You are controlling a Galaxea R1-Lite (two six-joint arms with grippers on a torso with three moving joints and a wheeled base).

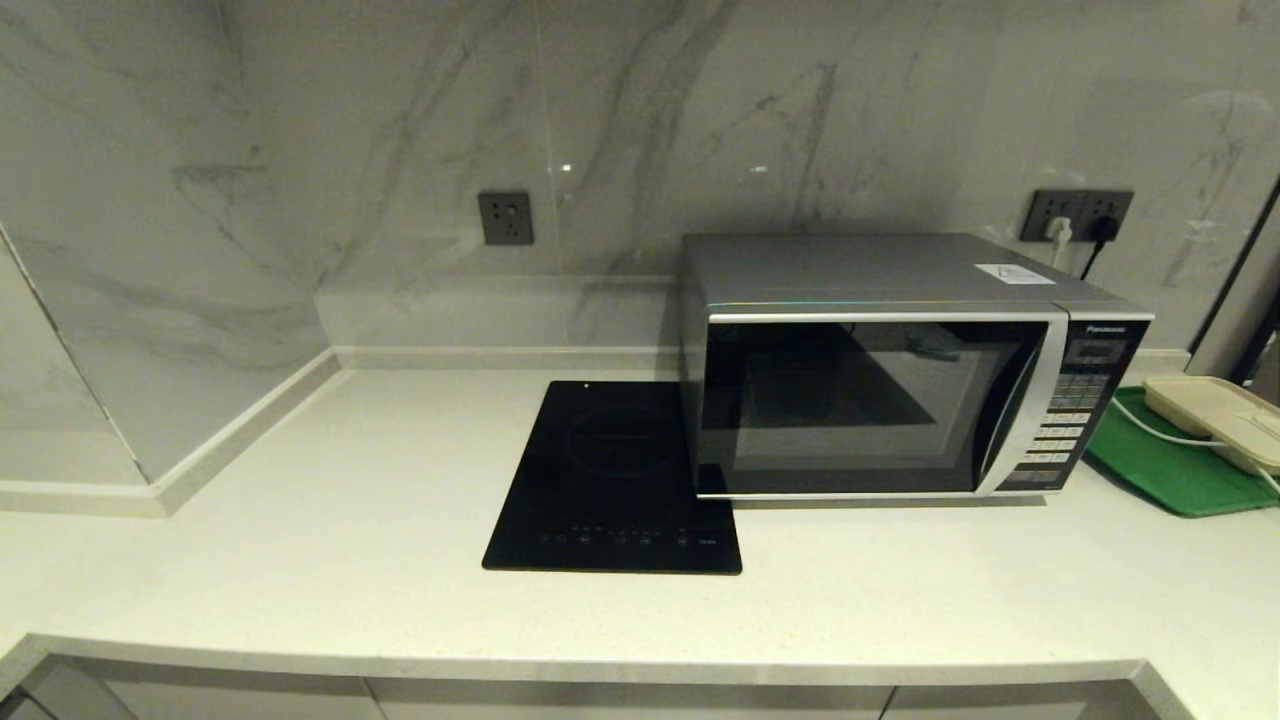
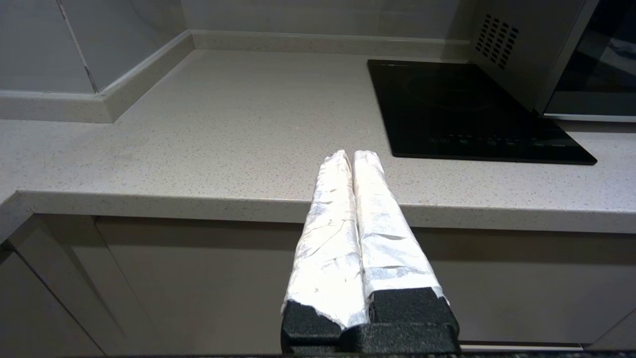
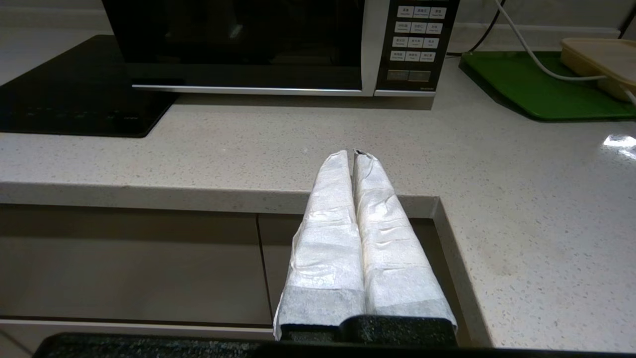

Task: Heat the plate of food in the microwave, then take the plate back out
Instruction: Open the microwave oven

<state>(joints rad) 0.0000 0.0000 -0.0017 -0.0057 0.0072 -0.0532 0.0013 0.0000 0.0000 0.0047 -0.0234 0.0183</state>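
The silver microwave stands on the counter right of centre with its dark glass door closed; it also shows as the microwave ahead of my right gripper and as the microwave off to one side of my left. The plate of food is out of view. My left gripper hangs shut and empty just over the counter's front edge, its white-wrapped fingers pressed together. My right gripper is likewise shut and empty at the front edge, facing the microwave's keypad. Neither gripper appears in the head view.
A flat black cooktop lies just left of the microwave. A green tray with a cream rectangular box and a white cable sits to the right. The marble wall wraps around the back and left. Cabinet fronts run under the counter edge.
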